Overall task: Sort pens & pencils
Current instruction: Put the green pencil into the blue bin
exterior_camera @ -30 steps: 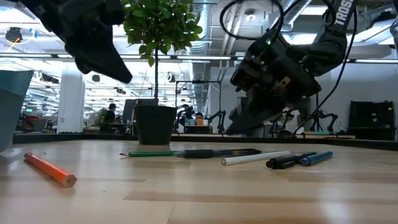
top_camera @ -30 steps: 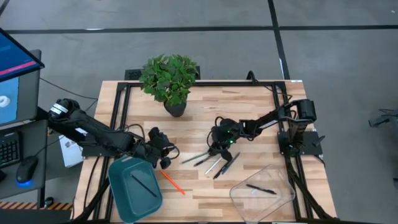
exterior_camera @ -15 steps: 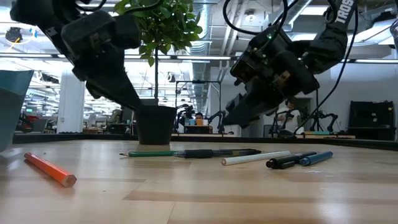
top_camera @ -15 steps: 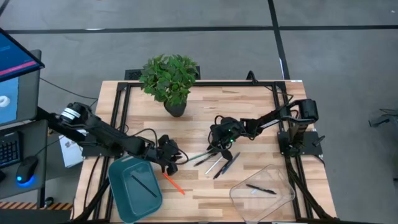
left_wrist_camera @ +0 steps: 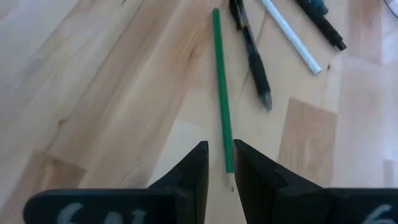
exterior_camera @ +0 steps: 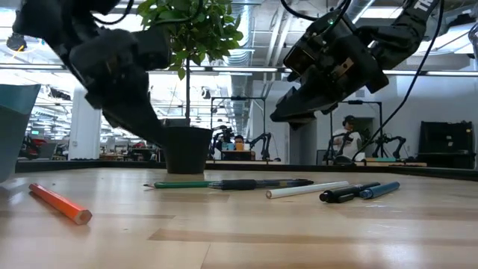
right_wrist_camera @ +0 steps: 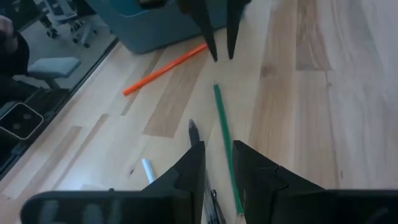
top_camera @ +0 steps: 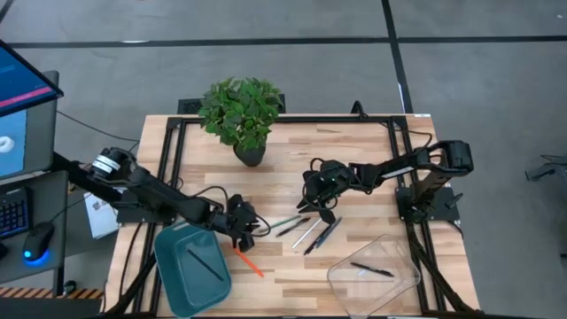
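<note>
Several pens and pencils lie loose on the wooden table's middle: a green pencil (left_wrist_camera: 221, 93), a black pen (left_wrist_camera: 252, 56), a white pen (left_wrist_camera: 292, 37) and dark and blue pens (exterior_camera: 358, 192). An orange pencil (top_camera: 248, 260) lies apart, near the teal tray (top_camera: 177, 283), which holds one black pen (top_camera: 204, 264). My left gripper (left_wrist_camera: 219, 149) hovers over the green pencil's near tip, fingers a narrow gap apart and slanting down, holding nothing. My right gripper (right_wrist_camera: 217, 152) hangs above the pile (exterior_camera: 291, 116), narrowly open and empty.
A potted plant (top_camera: 241, 115) stands at the table's far side. A clear container (top_camera: 394, 288) with one black pen (top_camera: 370, 268) sits at the near right corner. Bare wood lies between the pile and the near edge.
My left gripper has come down and moved from beside the tray toward the green pencil's tip, tipping further downward. My right gripper has risen off the pile and drawn a little toward the far edge. The pens have stayed where they were.
</note>
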